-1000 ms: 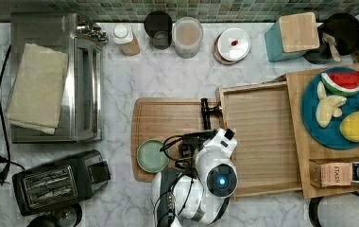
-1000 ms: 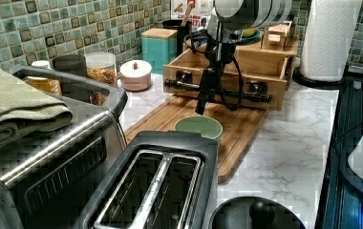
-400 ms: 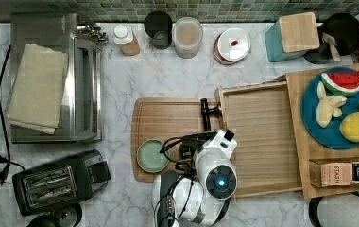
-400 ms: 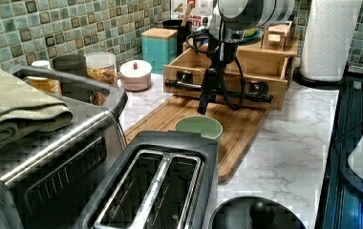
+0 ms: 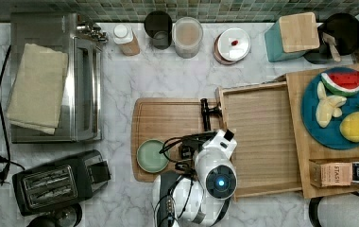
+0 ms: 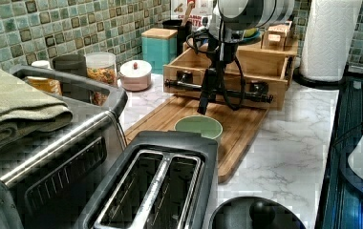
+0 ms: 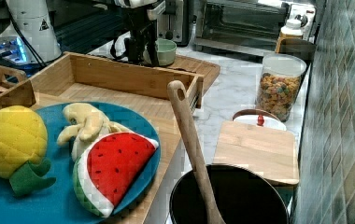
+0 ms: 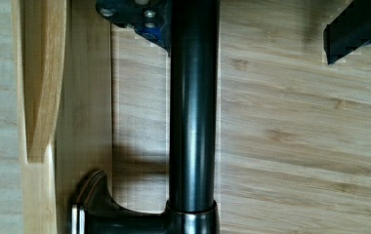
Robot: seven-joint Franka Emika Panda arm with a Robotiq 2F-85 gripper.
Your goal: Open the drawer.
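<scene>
1. The marble bench (image 5: 168,80) carries the cutting board (image 5: 168,118).
2. The drawer (image 5: 262,137) stands pulled out over the board's edge.
3. Its black handle (image 8: 192,122) runs between the gripper (image 6: 203,102), whose jaws are spread apart, one finger (image 8: 354,29) clear of the bar.

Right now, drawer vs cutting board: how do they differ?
The drawer has raised walls and a black bar handle; the cutting board is flat and has none. The drawer's inside is bare; the cutting board carries a green bowl. Both are light wood, and the drawer's front overhangs the board.
</scene>
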